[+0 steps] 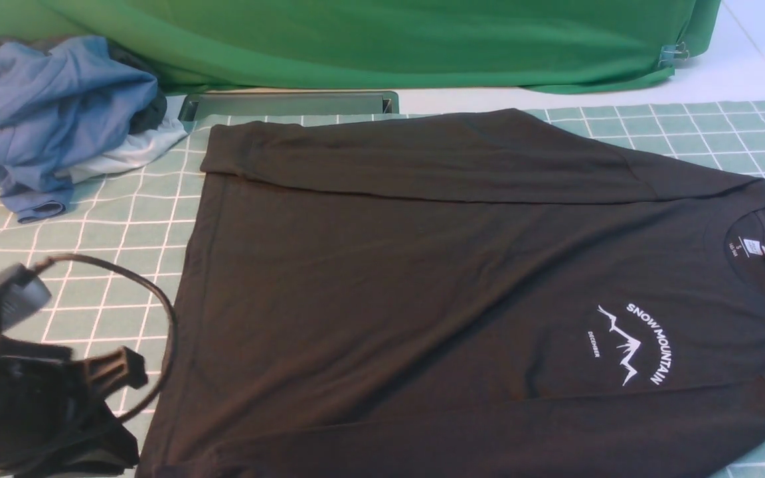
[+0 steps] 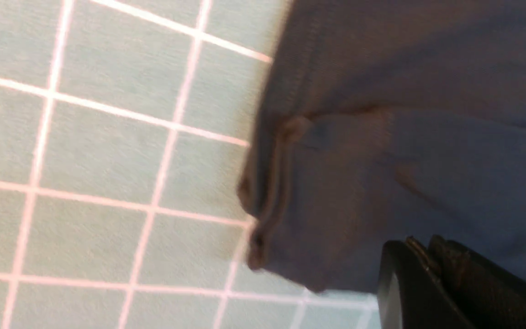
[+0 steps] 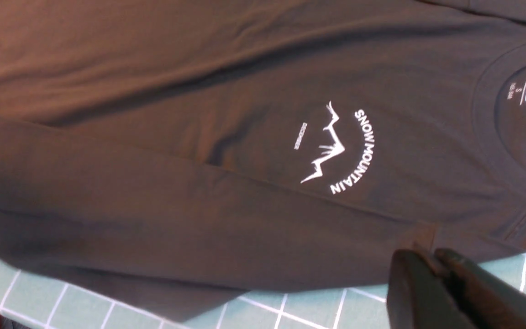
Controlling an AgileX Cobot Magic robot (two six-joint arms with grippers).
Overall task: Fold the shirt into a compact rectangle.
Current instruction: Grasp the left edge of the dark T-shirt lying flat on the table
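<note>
**Both hands closed above near edge of shirt**

Left hand (image 2: 420, 244): fingers together, over the near hem corner. Right hand (image 3: 420, 253): fingers together, well above the near shoulder. Neither pinches cloth. The shirt (image 1: 422, 279) lies flat on the checked surface (image 1: 90, 219), collar to the right, sleeves laid across the body. Judgement: a soft, light, limp knit that is likely to sag. It is best held at the hem corner and shoulder seam, through all layers.

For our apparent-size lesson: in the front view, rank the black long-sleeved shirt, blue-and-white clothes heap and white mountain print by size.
Largest: black long-sleeved knit shirt.
Then: blue-and-white clothes heap, though it lies farther from the camera.
Smallest: white mountain print.
</note>
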